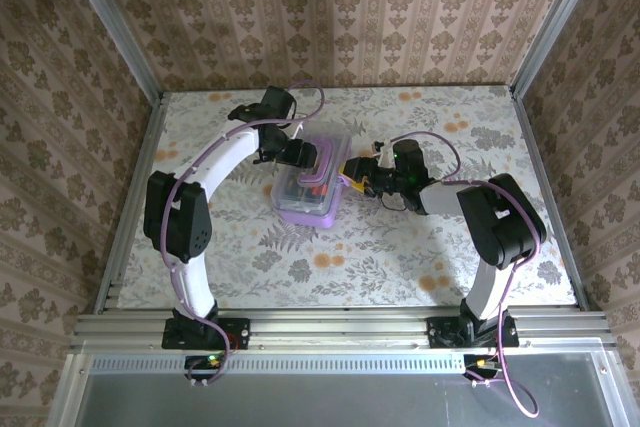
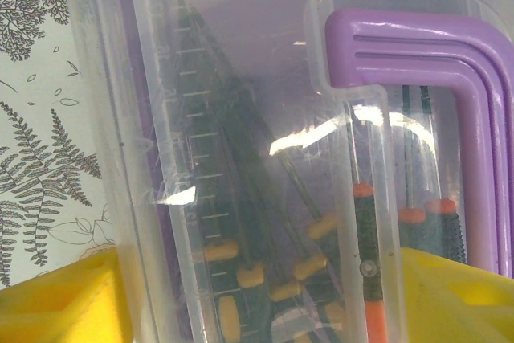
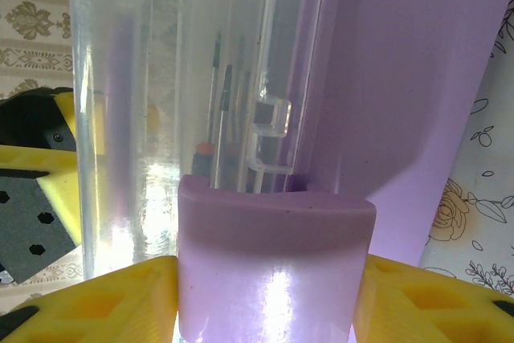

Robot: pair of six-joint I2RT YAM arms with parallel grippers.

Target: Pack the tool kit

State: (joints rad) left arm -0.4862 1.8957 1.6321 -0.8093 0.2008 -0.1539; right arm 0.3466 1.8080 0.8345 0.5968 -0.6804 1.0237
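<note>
**Crowded middle, open bench around it**
The case (image 1: 310,197) sits mid-bench, with the left pincer (image 1: 303,157) over its far-left end and the right pincer (image 1: 350,169) against its right side, so both approaches are blocked. The left pincer's fingers (image 2: 56,303) straddle the clear lid (image 2: 241,118). The case's purple tab (image 3: 273,255) fills the gap between the right pincer's fingers (image 3: 434,295). The bench (image 1: 400,257) lies open in front of the case and at the far right. Papered walls (image 1: 60,97) close in three sides.

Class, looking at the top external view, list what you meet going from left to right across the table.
left arm's black elbow → purple tool case → right gripper → right arm's black elbow
</note>
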